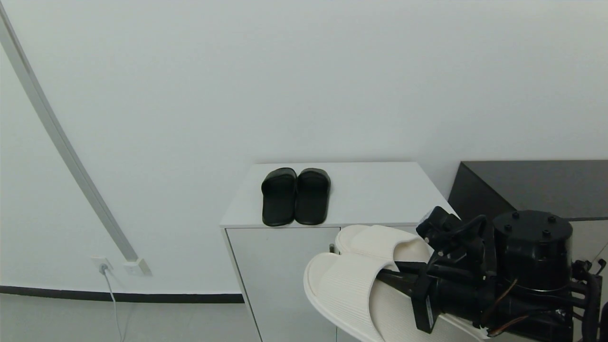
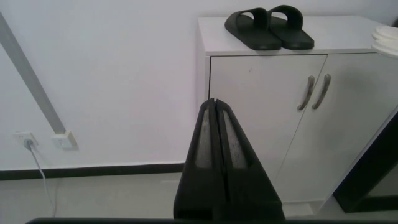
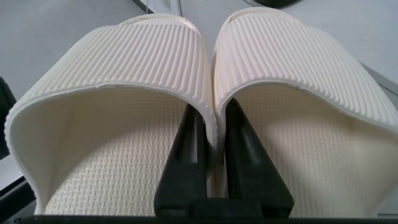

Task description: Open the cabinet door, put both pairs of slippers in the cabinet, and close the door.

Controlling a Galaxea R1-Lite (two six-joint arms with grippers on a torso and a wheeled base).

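My right claw (image 3: 210, 127) is clenched on the pair of white slippers (image 3: 124, 81): one finger reaches into each shoe, and the two inner side walls are pinched together between them. These slippers are cream-white, open-backed, with finely ribbed bands over the toes and a pebbled footbed. From my head I see them held side by side in the air, toes toward the white cabinet (image 1: 380, 190), in front of its right door and just below its top edge. The pair of black slippers (image 1: 295, 195) sits on the cabinet's top near the front edge, the shoes side by side and touching; they are plain matte slides with broad straps. Both cabinet doors are closed, their two handles (image 2: 314, 92) meeting at the middle seam. My left claw (image 2: 215, 109) is clenched on nothing, low and well short of the cabinet
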